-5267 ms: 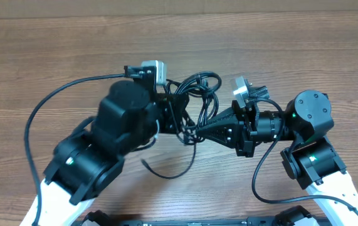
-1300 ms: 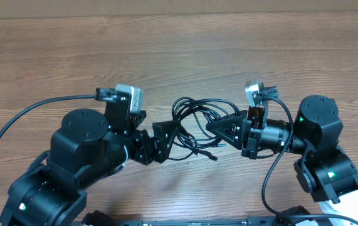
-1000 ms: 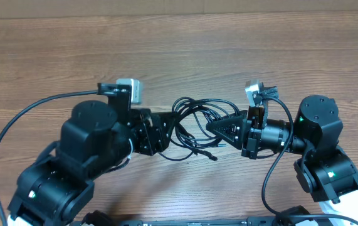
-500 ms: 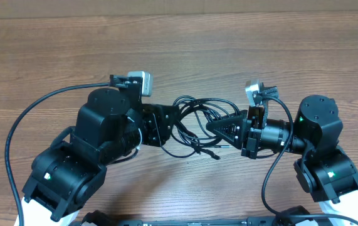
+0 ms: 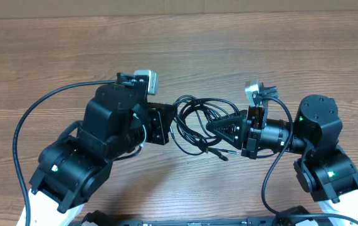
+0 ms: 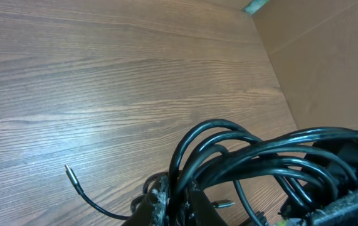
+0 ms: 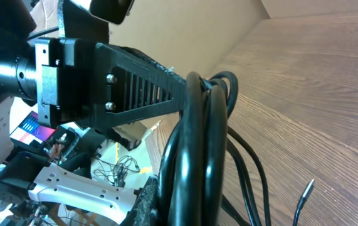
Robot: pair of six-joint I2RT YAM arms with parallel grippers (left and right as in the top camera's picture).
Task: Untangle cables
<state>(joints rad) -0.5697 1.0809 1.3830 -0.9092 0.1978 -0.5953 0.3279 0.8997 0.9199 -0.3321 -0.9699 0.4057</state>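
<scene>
Several cables [image 5: 196,118] sit in one knotted bundle mid-bench [image 5: 279,56]. None looks freed, so the untangling seems barely begun.

Left of bundle: left arm reaches in slanting downward, left fingers [image 5: 165,122] pinched tight on its loops.

Right of bundle: right arm stretched level, right fingers [image 5: 224,128] shut with its strands only draped over them.

One plug end [image 5: 224,157] trails on the bundle's near side.

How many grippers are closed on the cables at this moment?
1. The left gripper clamps the left side of the cables; the right gripper is shut with loops only draped over it. None is hidden.
</scene>
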